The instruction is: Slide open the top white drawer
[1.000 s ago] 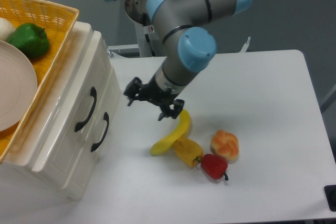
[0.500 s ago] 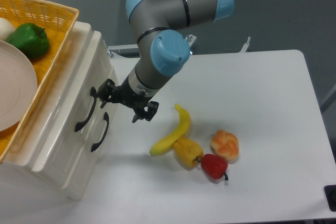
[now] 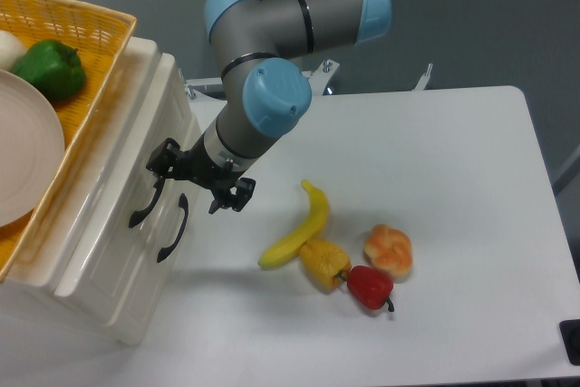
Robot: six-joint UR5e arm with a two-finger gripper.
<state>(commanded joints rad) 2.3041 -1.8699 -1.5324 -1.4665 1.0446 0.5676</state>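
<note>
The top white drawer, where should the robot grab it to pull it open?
Probably by the top white drawer's black bar handle, coming from the table side, where the gripper is. The bar curves out from the front, so fingers could close across it.

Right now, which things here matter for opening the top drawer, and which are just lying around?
For the job: top drawer, its handle, gripper.

Lying about: banana, yellow pepper, red pepper, bread roll, lower drawer, basket, plate, green pepper.
</note>
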